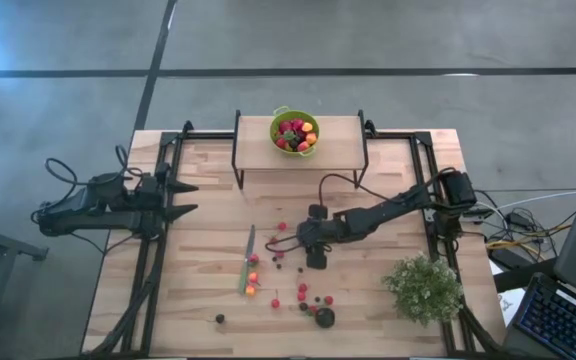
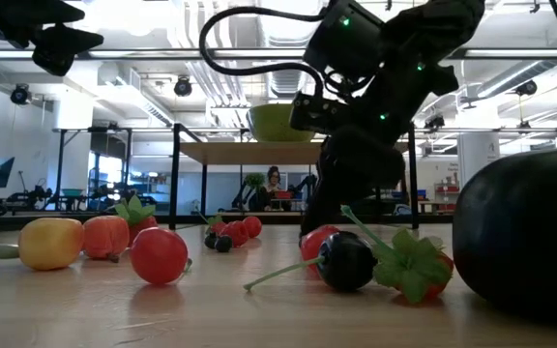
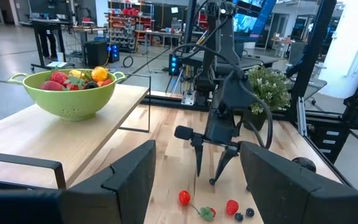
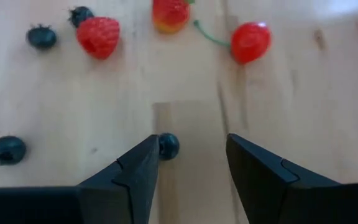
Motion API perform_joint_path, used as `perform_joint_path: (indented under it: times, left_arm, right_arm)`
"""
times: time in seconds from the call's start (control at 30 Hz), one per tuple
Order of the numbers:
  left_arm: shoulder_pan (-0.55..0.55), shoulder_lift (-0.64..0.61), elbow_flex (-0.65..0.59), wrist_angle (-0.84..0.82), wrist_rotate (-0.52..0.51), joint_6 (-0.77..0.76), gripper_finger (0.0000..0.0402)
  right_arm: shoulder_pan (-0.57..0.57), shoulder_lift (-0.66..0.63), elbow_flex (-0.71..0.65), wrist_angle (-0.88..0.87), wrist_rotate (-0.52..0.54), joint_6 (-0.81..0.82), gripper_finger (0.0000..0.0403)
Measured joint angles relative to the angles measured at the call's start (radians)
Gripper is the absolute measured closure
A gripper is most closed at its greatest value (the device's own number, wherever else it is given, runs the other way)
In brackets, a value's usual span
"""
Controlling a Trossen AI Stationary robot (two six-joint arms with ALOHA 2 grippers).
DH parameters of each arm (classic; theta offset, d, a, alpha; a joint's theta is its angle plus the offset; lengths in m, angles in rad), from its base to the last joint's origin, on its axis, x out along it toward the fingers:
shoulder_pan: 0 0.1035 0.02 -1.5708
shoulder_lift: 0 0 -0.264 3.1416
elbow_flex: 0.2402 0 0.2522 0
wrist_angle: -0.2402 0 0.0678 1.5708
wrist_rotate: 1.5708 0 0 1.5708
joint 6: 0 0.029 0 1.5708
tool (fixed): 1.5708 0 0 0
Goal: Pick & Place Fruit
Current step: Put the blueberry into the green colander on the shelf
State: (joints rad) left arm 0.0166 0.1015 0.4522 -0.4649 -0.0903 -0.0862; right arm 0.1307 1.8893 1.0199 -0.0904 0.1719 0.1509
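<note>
Small fruit lies scattered on the wooden table (image 1: 198,290): red berries (image 1: 302,292), dark ones (image 1: 220,319), orange and yellow pieces (image 2: 51,242), a cherry (image 4: 250,42), a raspberry (image 4: 98,36) and one big dark round fruit (image 1: 324,317). A green bowl (image 1: 294,131) with more fruit stands on a raised shelf at the far edge. My right gripper (image 1: 290,243) is open and slants down over the table's middle. A small dark berry (image 4: 168,146) lies by one fingertip (image 4: 148,152). My left gripper (image 1: 190,198) waits open at the left. My right gripper comes down slanting from the table's right side, fingers apart, near the tabletop. The small dark berry sits on the table right against the inner edge of one fingertip, partly behind it. Whether that finger touches it, I cannot tell.
A slim green-handled knife (image 1: 247,258) lies left of the right gripper among the fruit. A bushy plant (image 1: 425,288) stands at the near right. The shelf (image 1: 343,140) on dark legs spans the far middle. Dark frame rails (image 1: 156,250) run along both sides.
</note>
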Motion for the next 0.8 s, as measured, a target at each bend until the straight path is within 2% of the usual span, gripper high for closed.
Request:
perform_joint_path:
  times: [0.13, 0.67, 0.8]
  left_arm:
    - [0.0, 0.0, 0.0, 0.0, 0.0, 0.0, 0.0161]
    - [0.0, 0.0, 0.0, -0.001, 0.0, 0.0, 0.0161]
    - [0.0, 0.0, 0.0, 0.0, 0.0, 0.0, 0.0161]
  right_arm:
    - [0.0, -0.001, -0.001, 0.0, -0.046, 0.015, 0.0227]
    - [0.0, 0.072, 0.03, 0.026, -0.049, 0.025, 0.0225]
    - [0.0, 0.066, 0.028, 0.023, -0.049, 0.026, 0.0239]
